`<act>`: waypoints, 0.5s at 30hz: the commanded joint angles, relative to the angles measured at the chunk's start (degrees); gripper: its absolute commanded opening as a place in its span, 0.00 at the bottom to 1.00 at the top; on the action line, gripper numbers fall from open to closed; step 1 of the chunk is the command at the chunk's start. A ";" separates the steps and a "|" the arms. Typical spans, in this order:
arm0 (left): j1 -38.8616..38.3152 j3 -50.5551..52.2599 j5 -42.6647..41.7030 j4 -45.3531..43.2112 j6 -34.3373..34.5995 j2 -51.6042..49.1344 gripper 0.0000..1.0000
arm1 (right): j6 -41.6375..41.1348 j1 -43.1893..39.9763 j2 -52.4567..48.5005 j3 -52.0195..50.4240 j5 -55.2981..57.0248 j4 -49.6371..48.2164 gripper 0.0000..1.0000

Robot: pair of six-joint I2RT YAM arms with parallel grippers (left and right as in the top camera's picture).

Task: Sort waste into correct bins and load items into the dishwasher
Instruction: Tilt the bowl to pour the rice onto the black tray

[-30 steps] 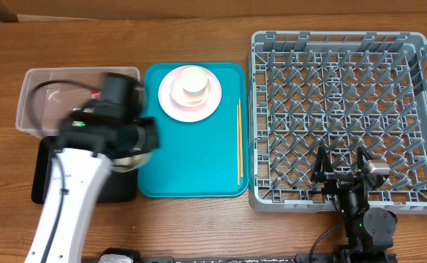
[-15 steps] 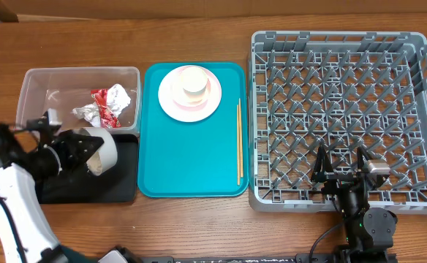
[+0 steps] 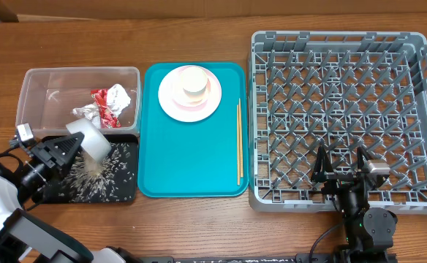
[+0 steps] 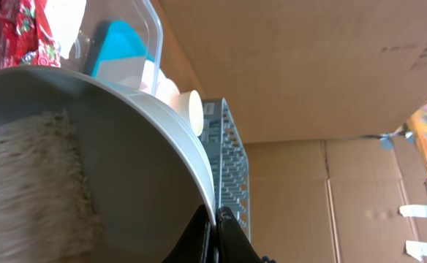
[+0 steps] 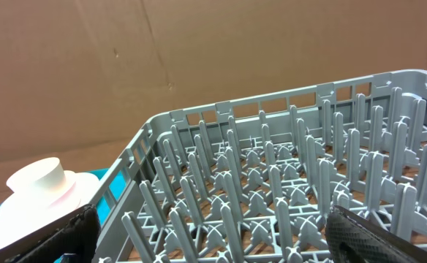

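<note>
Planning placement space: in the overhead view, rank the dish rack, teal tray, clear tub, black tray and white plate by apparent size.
1. dish rack
2. teal tray
3. clear tub and black tray: about alike, the tray partly hidden
4. white plate

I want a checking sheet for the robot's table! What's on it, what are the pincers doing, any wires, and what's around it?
Surface: brown wooden table.
Job's things: white bowl tilted, spilling rice onto the black tray; napkin and red wrapper in the clear tub; plate, pink dish and cup stacked on the teal tray, chopsticks beside them; dish rack holds no dishes.
Clutter: nothing seen.
Pincers: left pincer shut on the bowl's rim; right pincer open above the rack's near edge.
Cables: black cable by the left arm.
Surroundings: cardboard beyond the table.
</note>
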State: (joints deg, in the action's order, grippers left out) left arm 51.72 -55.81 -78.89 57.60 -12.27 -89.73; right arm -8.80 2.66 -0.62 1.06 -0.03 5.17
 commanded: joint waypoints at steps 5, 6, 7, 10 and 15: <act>4.55 0.28 -8.76 0.28 -2.73 -1.68 0.04 | 0.07 -0.15 0.44 -0.61 -0.04 -0.35 1.00; 5.25 0.28 -9.53 0.55 -2.73 -1.66 0.04 | 0.07 -0.15 0.44 -0.61 -0.04 -0.35 1.00; 5.99 0.28 -10.10 0.94 -2.71 -1.66 0.04 | 0.07 -0.15 0.44 -0.61 -0.02 -0.35 1.00; 8.52 0.28 -10.80 1.33 -2.60 -1.66 0.04 | 0.07 -0.15 0.44 -0.61 -0.04 -0.35 1.00; 9.77 0.28 -10.73 5.75 -4.24 -1.66 0.04 | 0.07 -0.15 0.46 -0.61 -0.02 -0.35 1.00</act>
State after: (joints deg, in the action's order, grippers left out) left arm 61.23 -55.81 -87.07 61.25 -13.78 -91.07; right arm -8.80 2.66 -0.62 1.06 -0.03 5.17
